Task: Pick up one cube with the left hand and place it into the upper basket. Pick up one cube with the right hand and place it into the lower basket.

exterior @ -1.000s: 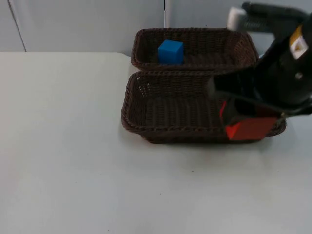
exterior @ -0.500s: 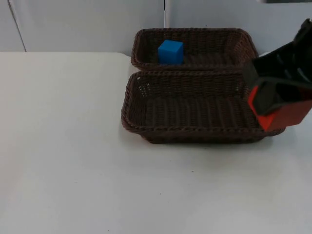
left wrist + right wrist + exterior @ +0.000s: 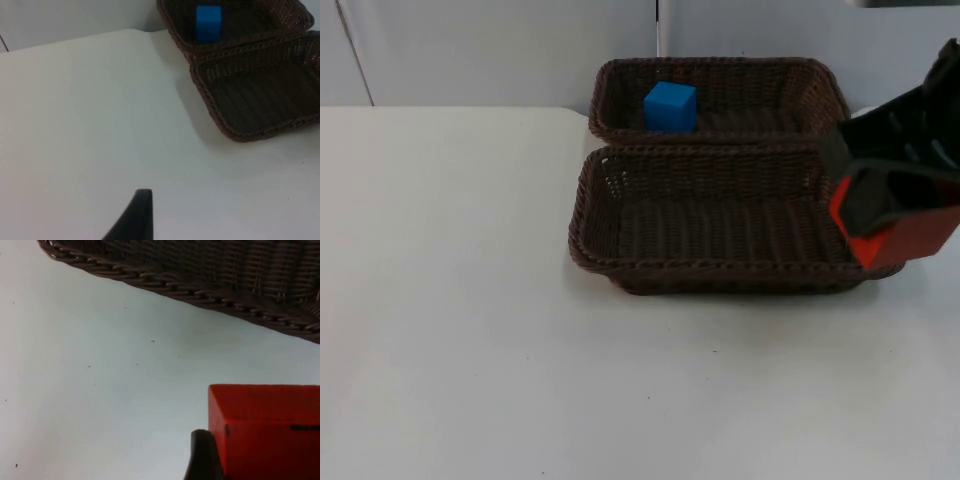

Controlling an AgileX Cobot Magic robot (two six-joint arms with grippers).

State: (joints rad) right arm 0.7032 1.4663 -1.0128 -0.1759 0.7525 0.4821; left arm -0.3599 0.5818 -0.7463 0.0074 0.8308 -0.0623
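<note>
A red cube [image 3: 912,238] hangs above the right end of the lower wicker basket [image 3: 610,262], with my right gripper [image 3: 888,222] shut on it. In the right wrist view the red cube [image 3: 265,430] sits against a black fingertip [image 3: 201,456], over the white table just outside the lower basket's rim [image 3: 200,290]. A blue cube [image 3: 670,106] lies in the left part of the upper basket [image 3: 820,85]. My left gripper [image 3: 135,220] waits off to the left above the bare table, facing the blue cube [image 3: 208,22] and both baskets.
The two brown baskets stand one behind the other at the back of the white table [image 3: 470,300], the upper one close to the grey partition wall [image 3: 500,50]. The lower basket's floor [image 3: 720,220] holds nothing. Open table lies left of and in front of the baskets.
My right gripper has carried the red cube to the right and upward from the lower basket's front right corner. In the last half second it has barely shifted.
</note>
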